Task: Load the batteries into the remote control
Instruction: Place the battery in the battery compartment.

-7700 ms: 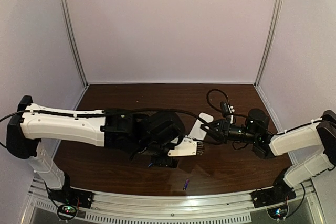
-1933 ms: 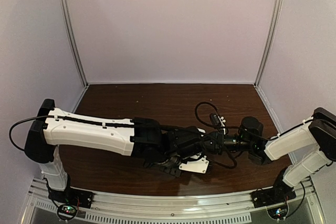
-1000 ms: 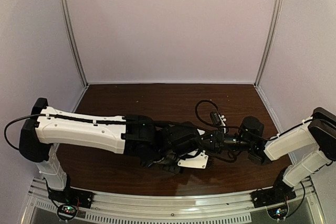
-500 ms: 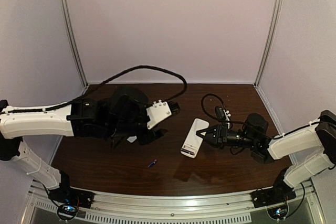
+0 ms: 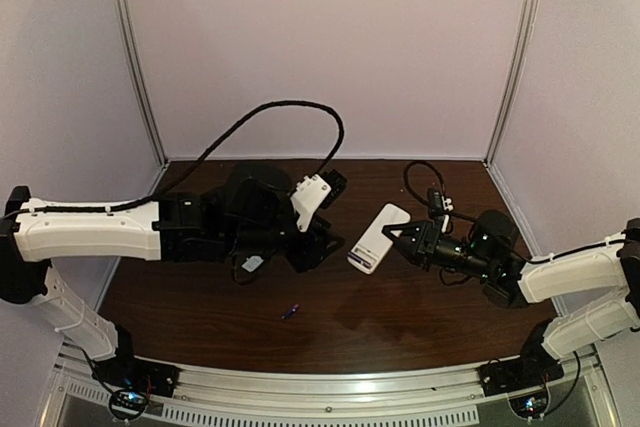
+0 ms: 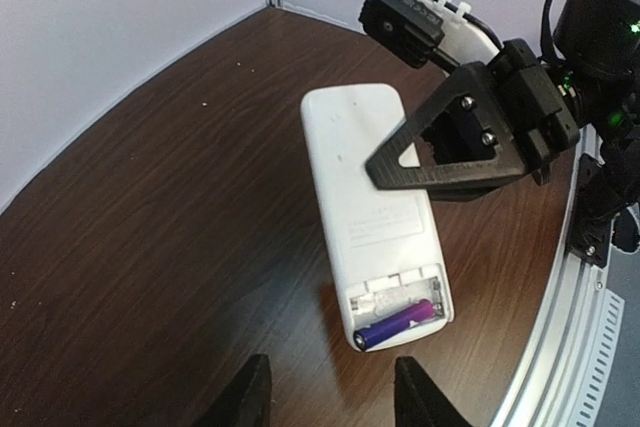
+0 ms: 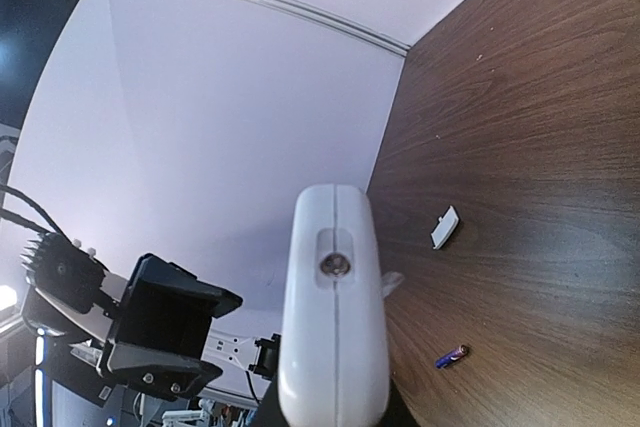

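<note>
Left fingers (image 6: 250, 402) were about half open, with nothing between them. They hung high over the dark brown wooden bench (image 6: 150, 247) and pointed at the small flat white plastic remote control (image 6: 365, 207).

The right fingers (image 6: 500, 162) were black and shaped like triangles. They were squeezed tight on the long sides of the remote control, nearer the end away from the left fingers. The remote control was held up off the bench, between the two arms. Its plain white back faced up, and it was a bit tilted.

At the end of the remote control nearest the left fingers, the battery slot stood open. The first battery (image 6: 395, 325), a tiny purple-blue tube with a reddish end, lay inside that slot. The other half of the slot showed only white plastic.

The second battery (image 5: 290, 311), also tiny and purple-blue, lay alone on the bench. It was closer to the front edge and well apart from both sets of fingers.

A small flat white piece (image 7: 445, 228) lay on the bench too, close under the left arm. What it was could not be told.
</note>
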